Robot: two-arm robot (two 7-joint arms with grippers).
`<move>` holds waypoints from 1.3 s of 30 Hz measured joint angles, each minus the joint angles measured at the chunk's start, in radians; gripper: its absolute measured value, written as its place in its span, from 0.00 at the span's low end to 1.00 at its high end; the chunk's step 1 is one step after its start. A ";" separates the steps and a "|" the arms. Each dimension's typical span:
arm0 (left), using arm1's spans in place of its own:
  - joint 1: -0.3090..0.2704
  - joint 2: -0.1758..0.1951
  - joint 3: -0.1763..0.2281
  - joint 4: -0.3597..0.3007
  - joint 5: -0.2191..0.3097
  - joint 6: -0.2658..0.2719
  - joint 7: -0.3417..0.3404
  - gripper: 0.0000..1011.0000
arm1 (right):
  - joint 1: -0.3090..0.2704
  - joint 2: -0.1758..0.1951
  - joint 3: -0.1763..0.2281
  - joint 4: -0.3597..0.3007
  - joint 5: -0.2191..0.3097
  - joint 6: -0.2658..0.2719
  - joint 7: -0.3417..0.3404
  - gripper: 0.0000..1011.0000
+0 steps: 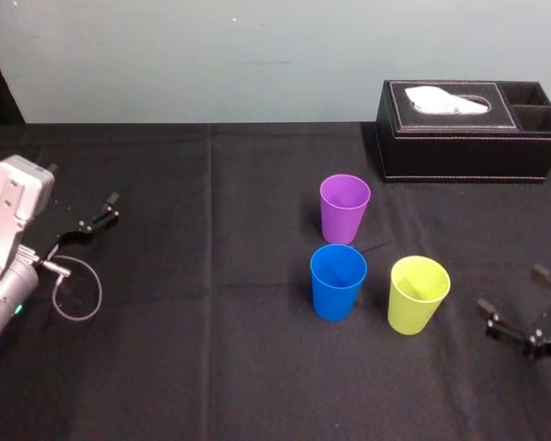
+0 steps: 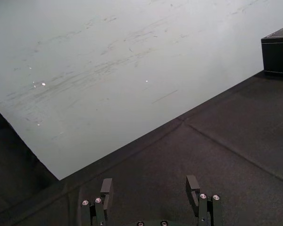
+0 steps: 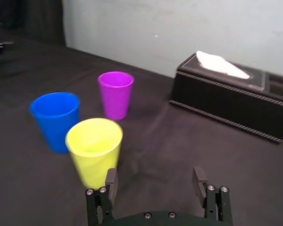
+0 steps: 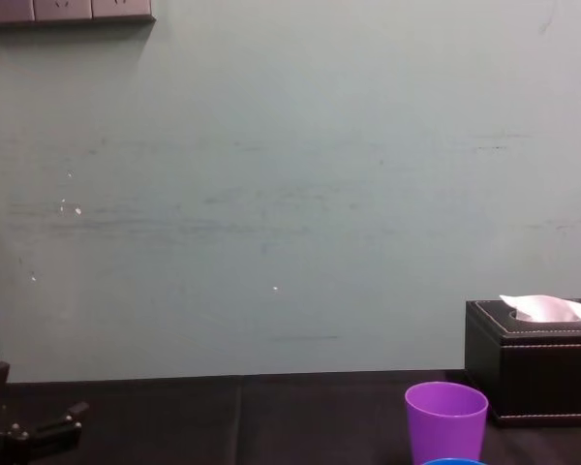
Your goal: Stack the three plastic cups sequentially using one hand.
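Three cups stand upright and apart near the middle of the black table: a purple cup (image 1: 344,207) farthest back, a blue cup (image 1: 338,280) in front of it, and a yellow-green cup (image 1: 418,294) to the blue one's right. My right gripper (image 1: 512,290) hovers open and empty to the right of the yellow-green cup. In the right wrist view the yellow-green cup (image 3: 94,150) stands at its left finger, with the blue cup (image 3: 55,120) and purple cup (image 3: 116,94) beyond. My left gripper (image 1: 87,220) is parked at the table's left, open (image 2: 149,188). The chest view catches the purple cup (image 4: 446,417).
A black tissue box (image 1: 468,129) with white tissue sits at the back right, behind the cups, and shows again as the tissue box (image 3: 226,99) and tissue box (image 4: 533,363). A pale wall closes off the table's far edge. A thin cable loop (image 1: 78,294) lies by the left arm.
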 joint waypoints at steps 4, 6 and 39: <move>0.000 0.000 0.000 0.000 0.000 0.000 0.000 1.00 | -0.042 0.007 0.015 -0.014 0.011 -0.010 0.028 0.99; 0.000 0.000 0.000 0.000 0.000 0.000 0.000 1.00 | -0.065 0.014 0.023 -0.021 0.018 -0.014 0.051 0.99; 0.000 0.000 0.000 0.000 0.000 0.000 0.000 1.00 | 0.074 -0.182 -0.118 0.105 -0.105 -0.092 0.142 0.99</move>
